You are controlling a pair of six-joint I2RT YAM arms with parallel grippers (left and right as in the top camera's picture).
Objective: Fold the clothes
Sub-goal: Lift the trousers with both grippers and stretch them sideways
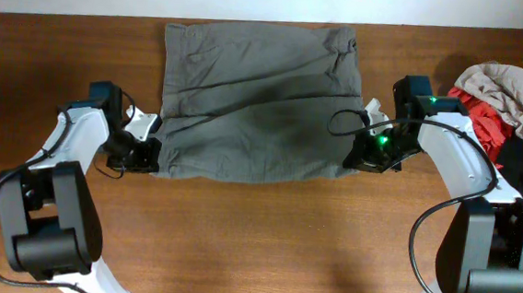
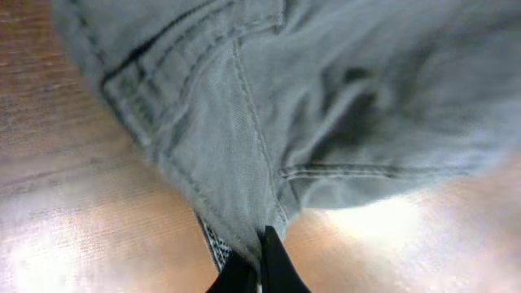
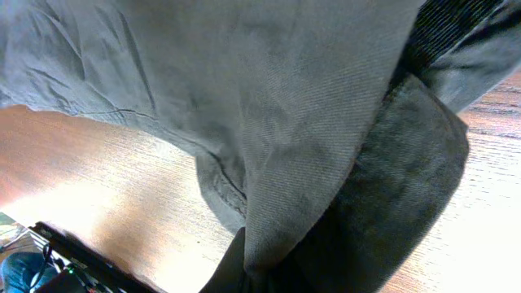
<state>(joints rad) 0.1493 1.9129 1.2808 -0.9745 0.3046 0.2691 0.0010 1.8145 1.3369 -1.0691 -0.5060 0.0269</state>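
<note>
The brown wooden tabletop fills the overhead view. On it, in the middle toward the far edge, lie the grey-olive shorts, spread as a wrinkled, roughly rectangular slab with the near edge lying between the two arms. At the right end of the tabletop, well apart from the shorts, sits a pile of clothes: pale beige on top, red beneath it, black at the near side.

The left arm reaches in from the near left, the right arm from the near right, each ending at a near corner of the shorts.

The left pincer is pressed together on the near left corner of the shorts; in its wrist view the dark fingertips pinch a seamed edge and the cloth hangs up from them above the wood. The right pincer is closed at the near right corner, pinching the shorts; in its wrist view the cloth drapes over it and hides most of the fingers.
</note>
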